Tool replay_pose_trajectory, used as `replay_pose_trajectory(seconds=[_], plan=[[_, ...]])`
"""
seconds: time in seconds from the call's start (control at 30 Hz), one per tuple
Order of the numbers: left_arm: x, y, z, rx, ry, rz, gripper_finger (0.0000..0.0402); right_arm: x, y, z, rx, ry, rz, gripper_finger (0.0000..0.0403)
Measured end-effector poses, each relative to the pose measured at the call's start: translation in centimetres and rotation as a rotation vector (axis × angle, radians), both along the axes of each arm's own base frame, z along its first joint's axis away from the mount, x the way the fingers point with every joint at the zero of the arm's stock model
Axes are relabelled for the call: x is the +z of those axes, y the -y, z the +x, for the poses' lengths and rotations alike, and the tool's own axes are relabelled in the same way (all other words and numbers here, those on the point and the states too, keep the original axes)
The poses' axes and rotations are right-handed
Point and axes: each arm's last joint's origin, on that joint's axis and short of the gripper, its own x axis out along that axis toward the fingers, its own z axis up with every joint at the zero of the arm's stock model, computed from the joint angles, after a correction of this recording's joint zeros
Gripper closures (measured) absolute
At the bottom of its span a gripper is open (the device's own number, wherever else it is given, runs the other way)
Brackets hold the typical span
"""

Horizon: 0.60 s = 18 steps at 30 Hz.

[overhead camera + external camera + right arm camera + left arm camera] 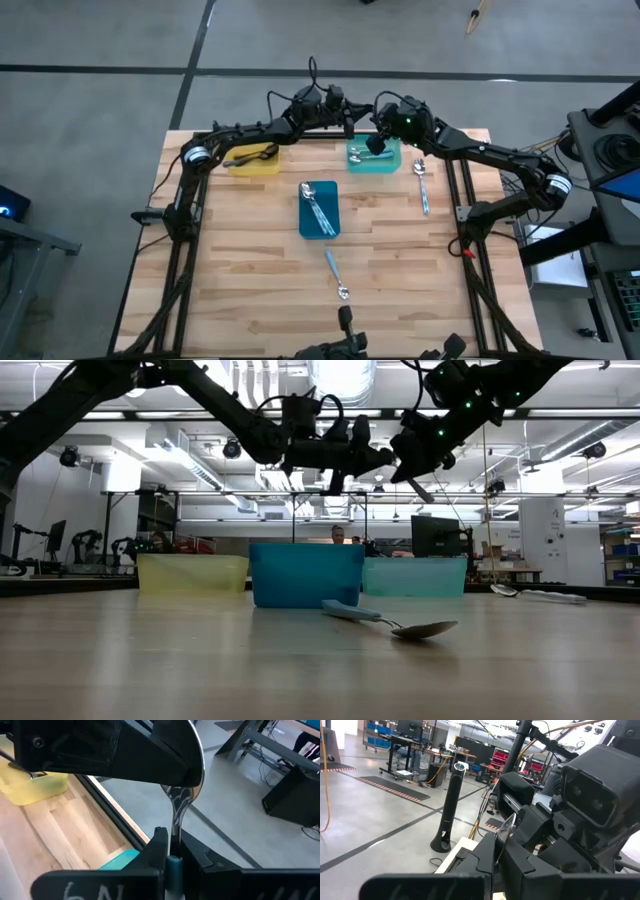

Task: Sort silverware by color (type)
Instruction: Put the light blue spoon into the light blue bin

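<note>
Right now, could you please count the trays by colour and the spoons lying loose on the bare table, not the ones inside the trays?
Yellow tray: 1
Blue tray: 1
Teal tray: 1
Loose spoons: 2, both with light blue handles
Total: 5

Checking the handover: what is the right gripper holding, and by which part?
A spoon, by its handle just below the bowl; the left gripper grips the bowl end.
</note>
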Motion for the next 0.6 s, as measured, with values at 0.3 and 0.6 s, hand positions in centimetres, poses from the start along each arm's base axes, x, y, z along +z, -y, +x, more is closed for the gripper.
replay_pose_trajectory(seconds=[0.3, 0.6], plan=[[-0.2, -0.4, -0.3, -0.008, -0.022, -0.001, 0.0391, 1.0, 0.0, -0.3, -0.019, -0.065, 0.059, 0.0389], [-0.4, -1.9, -1.5, -0.192, -0.043, 0.001, 0.0353, 2.7, -0.3, -0.6, -0.010, -0.137, 0.111, 0.0391]])
